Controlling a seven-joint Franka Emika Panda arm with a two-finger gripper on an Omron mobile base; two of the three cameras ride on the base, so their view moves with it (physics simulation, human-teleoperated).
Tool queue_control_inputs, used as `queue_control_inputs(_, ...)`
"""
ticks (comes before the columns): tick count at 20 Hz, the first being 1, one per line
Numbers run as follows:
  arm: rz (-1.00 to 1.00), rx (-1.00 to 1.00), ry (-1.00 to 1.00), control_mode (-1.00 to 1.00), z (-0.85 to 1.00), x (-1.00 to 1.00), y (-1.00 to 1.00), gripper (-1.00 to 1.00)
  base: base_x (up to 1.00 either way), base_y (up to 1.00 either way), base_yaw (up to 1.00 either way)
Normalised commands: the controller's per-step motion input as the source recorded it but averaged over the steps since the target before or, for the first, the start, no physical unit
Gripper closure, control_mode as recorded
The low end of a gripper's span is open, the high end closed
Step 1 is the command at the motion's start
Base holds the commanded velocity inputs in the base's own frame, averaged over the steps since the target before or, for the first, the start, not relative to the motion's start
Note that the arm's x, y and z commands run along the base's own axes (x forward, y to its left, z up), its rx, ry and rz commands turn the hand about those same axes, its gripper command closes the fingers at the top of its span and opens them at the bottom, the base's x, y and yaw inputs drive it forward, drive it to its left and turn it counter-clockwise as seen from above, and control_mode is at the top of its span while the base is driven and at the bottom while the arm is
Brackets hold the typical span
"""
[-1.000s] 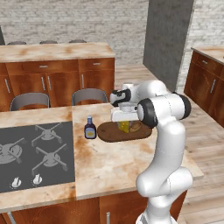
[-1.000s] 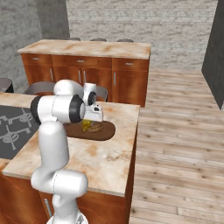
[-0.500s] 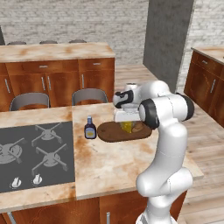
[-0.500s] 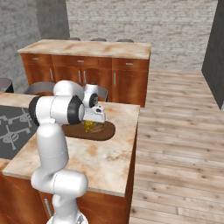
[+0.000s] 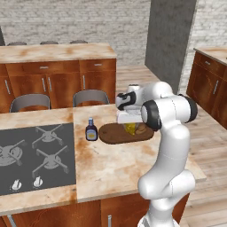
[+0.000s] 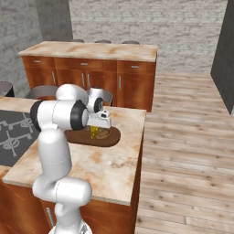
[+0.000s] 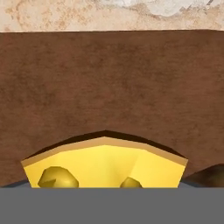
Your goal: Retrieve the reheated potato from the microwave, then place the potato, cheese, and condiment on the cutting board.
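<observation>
The dark brown cutting board [image 5: 111, 134] [image 6: 115, 136] [image 7: 109, 83] lies on the island counter. The yellow cheese [image 5: 130, 128] [image 6: 94, 132] [image 7: 105, 162] rests on its right half. Beside the cheese lies the tan potato [image 5: 141, 130] [image 6: 104, 133] [image 7: 211, 174]. My gripper [image 5: 128, 123] [image 6: 96, 127] hangs straight down just over the cheese, jaws closed on it, and the hand view looks down on the wedge from close by. The condiment [image 5: 91, 130] stands upright on the counter just left of the board.
A dark grey cooktop [image 5: 31, 153] [image 6: 10, 132] fills the island's left part. Two grey chairs [image 5: 91, 96] stand behind the island, with a wooden cabinet run [image 5: 57, 71] further back. The island's right edge [image 6: 139, 146] drops to wooden floor.
</observation>
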Motion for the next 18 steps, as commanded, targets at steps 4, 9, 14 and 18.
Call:
queue_control_inputs(4, -0.01, 0.0, 0.0, -1.0, -0.03, -0.06, 0.19, -1.0, 0.0, 0.0, 0.0)
queue_control_inputs(9, 0.0, 0.0, 0.0, -1.0, 0.17, -0.03, 0.11, -1.0, 0.0, 0.0, 0.0)
queue_control_inputs(14, 0.0, -0.03, -0.01, -1.0, 0.19, -0.01, 0.1, -1.0, 0.0, 0.0, 0.0)
queue_control_inputs(18, 0.0, -0.03, 0.0, -1.0, 0.25, -0.01, 0.03, -1.0, 0.0, 0.0, 0.0)
